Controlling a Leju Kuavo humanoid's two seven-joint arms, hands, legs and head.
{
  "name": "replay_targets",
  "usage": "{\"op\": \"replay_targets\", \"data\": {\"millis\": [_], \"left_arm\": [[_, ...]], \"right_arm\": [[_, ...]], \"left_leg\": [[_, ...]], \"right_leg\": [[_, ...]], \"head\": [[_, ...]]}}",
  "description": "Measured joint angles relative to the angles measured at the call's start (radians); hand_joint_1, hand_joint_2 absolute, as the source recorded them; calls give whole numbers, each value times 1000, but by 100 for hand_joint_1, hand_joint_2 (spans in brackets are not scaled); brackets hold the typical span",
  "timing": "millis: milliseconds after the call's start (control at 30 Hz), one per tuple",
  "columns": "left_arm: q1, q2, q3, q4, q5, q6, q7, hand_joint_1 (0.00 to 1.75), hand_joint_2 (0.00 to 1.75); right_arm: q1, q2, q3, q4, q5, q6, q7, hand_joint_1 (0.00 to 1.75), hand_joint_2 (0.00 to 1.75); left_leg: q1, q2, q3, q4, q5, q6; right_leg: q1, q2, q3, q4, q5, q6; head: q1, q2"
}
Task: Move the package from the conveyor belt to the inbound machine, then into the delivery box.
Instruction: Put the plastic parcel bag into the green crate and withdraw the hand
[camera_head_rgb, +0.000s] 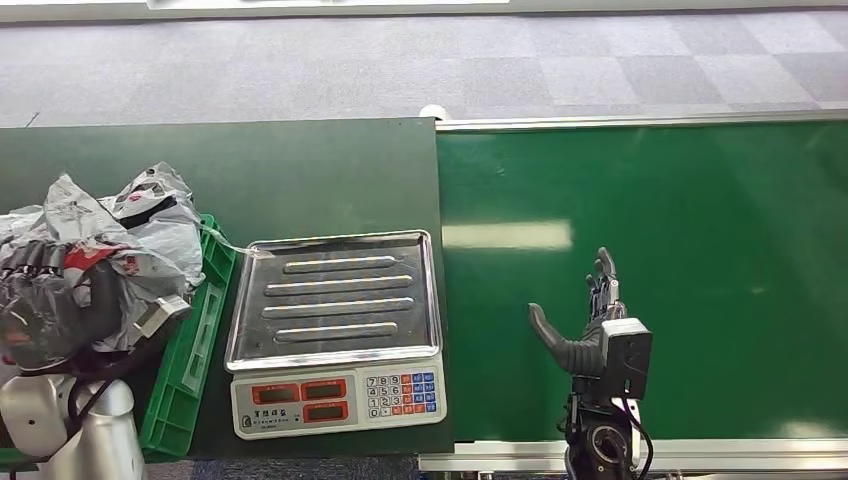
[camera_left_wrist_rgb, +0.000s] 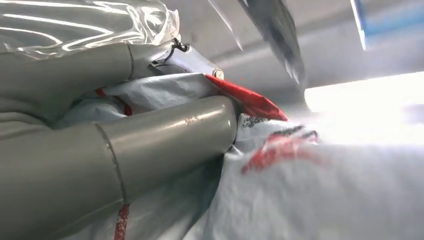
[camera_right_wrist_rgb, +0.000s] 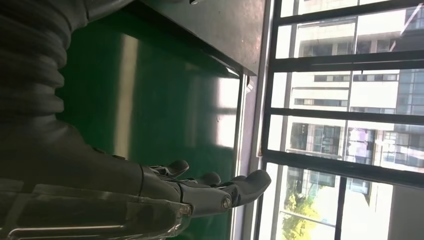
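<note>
Package (camera_head_rgb: 100, 255): crumpled grey plastic mailer bag with red and black print, at far left in the head view, held by the left hand (camera_head_rgb: 40, 290) over the green plastic crate (camera_head_rgb: 195, 350) and the dark green surface (camera_head_rgb: 300, 170). Whether the bag's underside rests on the crate cannot be told. In the left wrist view the thick grey thumb (camera_left_wrist_rgb: 165, 135) presses into the grey film (camera_left_wrist_rgb: 325, 200), the bag bunched around it; fingers closed on the package, the dark ones (camera_head_rgb: 35, 262) partly buried in the folds.

Crate sits at the left edge of the surface, just beside the silver ribbed weighing tray (camera_head_rgb: 335, 297) of the electronic scale (camera_head_rgb: 340, 400). Scale front carries three red displays and a coloured keypad; tray bare.

Right of the scale, the green conveyor belt (camera_head_rgb: 700, 250) with metal side rails. Right hand (camera_head_rgb: 590, 330) hovers over the belt near its front rail, fingers (camera_right_wrist_rgb: 215, 192) spread and extended, thumb out to the side, holding nothing.

Grey carpet tiles (camera_head_rgb: 400, 60) beyond the surface
</note>
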Motion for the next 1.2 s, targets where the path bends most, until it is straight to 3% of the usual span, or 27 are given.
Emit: {"op": "replay_targets", "data": {"millis": [33,133,200,300,467,600,733,867,933,1000,1133,1200], "left_arm": [[1,10,-19,46,-43,-42,77,175,0],[12,70,-139,182,-118,-230,426,175,0],[17,107,-211,239,-116,-273,556,175,0],[16,151,-272,288,-112,-263,623,175,0],[11,192,-298,329,-118,-232,727,175,0],[-1,210,-305,361,-143,-206,770,150,0],[-5,220,-302,384,-146,-129,791,0,0],[-9,226,-293,388,-89,-31,752,0,0],[-9,220,-276,372,-35,7,674,0,0],[-7,194,-233,328,29,23,512,0,0],[-26,85,-58,219,186,32,59,0,0],[-38,37,27,181,221,32,-42,0,0]], "right_arm": [[-1,0,-4,-2,6,8,2,0,175],[-8,1,-21,-3,32,43,12,0,175],[-13,2,-32,-3,44,57,15,0,175],[-20,4,-43,-3,54,65,16,0,175],[-21,10,-52,-3,63,67,22,0,175],[-21,13,-55,-3,64,66,25,0,175],[-20,16,-56,-3,64,62,30,0,175],[-20,20,-56,-3,64,59,33,0,175],[-17,21,-56,-3,64,55,34,0,175],[-13,21,-55,-3,62,47,33,0,175],[-7,22,-48,-2,50,32,21,0,175],[-6,23,-43,-2,47,28,17,0,175]], "left_leg": [[0,0,0,0,0,0],[0,0,1,0,0,0],[0,-1,1,0,0,0],[0,-3,4,-1,0,0],[0,-2,9,-2,-1,-1],[0,-2,14,-2,-1,-1],[0,-1,17,-3,0,-2],[0,0,18,-4,0,-2],[0,2,18,-3,0,-2],[0,3,16,-3,0,-3],[0,3,10,-3,0,-2],[0,3,8,-3,0,-2]], "right_leg": [[0,0,0,0,0,0],[0,0,1,0,0,0],[0,-1,2,0,0,0],[0,-3,6,0,-1,0],[0,-2,11,0,-1,-1],[0,-2,15,0,-1,-1],[0,-1,17,0,-1,-1],[0,0,17,0,-1,-2],[0,2,16,1,-1,-2],[0,3,14,1,-1,-2],[0,3,8,1,-1,-1],[0,3,7,0,-1,-1]], "head": [[0,0],[0,0],[0,0],[0,0],[0,0],[0,0],[0,0],[0,0],[0,0],[0,0],[0,0],[0,0]]}}
